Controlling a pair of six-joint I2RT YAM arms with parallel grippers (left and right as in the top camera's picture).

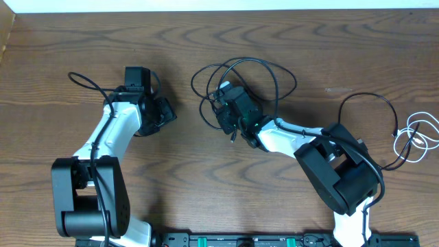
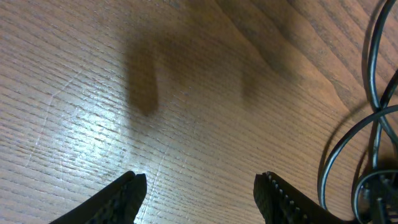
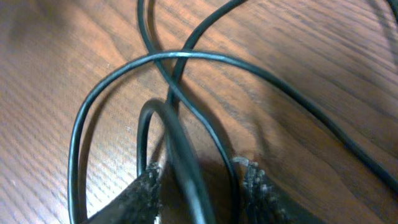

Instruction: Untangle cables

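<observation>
The job is looking partly done. A white cord [image 1: 420, 134] and one black cord [image 1: 367, 95] are lying apart near the right end of the wooden table [image 1: 68, 41], while the remaining black cables [image 3: 176, 57] are sitting mid-table as overlapping loops, crossing one another. The right gripper [image 3: 200, 169] is hanging over that tangle with its rough-padded jaws parted, a thin, glossy strand running loose between them. The left gripper [image 2: 200, 179] is hovering released over bare, grained wood just beside those loops, holding nothing.
</observation>
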